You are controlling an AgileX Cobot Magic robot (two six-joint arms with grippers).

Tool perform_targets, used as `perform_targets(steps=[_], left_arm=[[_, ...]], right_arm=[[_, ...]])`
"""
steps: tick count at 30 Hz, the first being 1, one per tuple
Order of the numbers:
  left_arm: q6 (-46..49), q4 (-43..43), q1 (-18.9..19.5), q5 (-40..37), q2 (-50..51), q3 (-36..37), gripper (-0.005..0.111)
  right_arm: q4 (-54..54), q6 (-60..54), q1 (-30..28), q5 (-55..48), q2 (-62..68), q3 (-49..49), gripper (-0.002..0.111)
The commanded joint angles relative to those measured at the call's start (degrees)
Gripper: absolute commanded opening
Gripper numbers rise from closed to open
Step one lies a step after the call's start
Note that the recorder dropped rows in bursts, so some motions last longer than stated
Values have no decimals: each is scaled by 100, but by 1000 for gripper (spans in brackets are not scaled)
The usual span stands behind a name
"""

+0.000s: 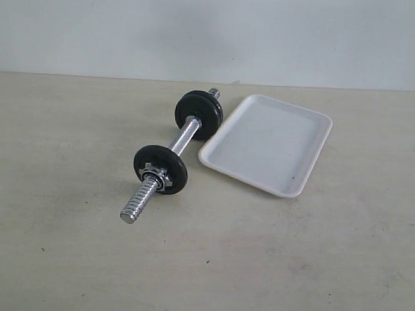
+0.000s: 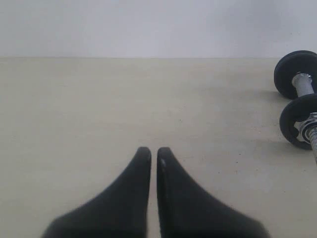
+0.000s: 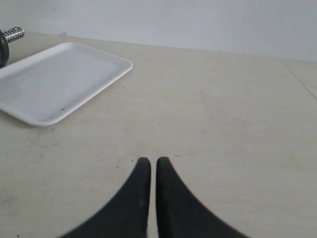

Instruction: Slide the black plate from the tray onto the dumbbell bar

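Note:
The dumbbell bar [image 1: 184, 136] lies on the table, its chrome rod running from front left to back right. A black disc with a silver star nut [image 1: 160, 169] sits near its front end. Another black disc [image 1: 199, 115] sits at its far end, close to the tray's corner; I cannot tell whether this is the black plate. The white tray [image 1: 268, 141] holds nothing. Neither arm shows in the exterior view. My left gripper [image 2: 154, 151] is shut and empty above bare table, with the bar [image 2: 303, 84] off to one side. My right gripper [image 3: 150, 161] is shut and empty, away from the tray [image 3: 54, 79].
The beige tabletop [image 1: 292, 266] stretches wide around the bar and tray. A pale wall [image 1: 215, 29] closes off the back. The bar's threaded tip [image 3: 13, 33] shows just past the tray's far corner in the right wrist view.

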State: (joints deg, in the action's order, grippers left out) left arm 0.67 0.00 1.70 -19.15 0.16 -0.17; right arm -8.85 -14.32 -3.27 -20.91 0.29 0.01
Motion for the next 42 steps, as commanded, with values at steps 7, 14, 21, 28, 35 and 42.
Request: perform_targets(steps=[7, 14, 21, 28, 35, 42], left_arm=[[24, 0, -24, 78, -16, 17, 4], [24, 0, -24, 78, -16, 17, 4], [24, 0, -24, 61, -16, 17, 4], [24, 0, 40, 71, -16, 17, 4], [24, 0, 169, 71, -16, 17, 4], [24, 0, 168, 71, -16, 17, 4]], right_arm=[[59, 26, -19, -14, -29, -1, 3], [59, 26, -19, -14, -29, -1, 3], [48, 26, -19, -15, -29, -1, 3], [48, 26, -19, -15, -29, -1, 3], [48, 26, -19, -15, -29, -1, 3], [48, 26, -19, -15, -29, -1, 3]])
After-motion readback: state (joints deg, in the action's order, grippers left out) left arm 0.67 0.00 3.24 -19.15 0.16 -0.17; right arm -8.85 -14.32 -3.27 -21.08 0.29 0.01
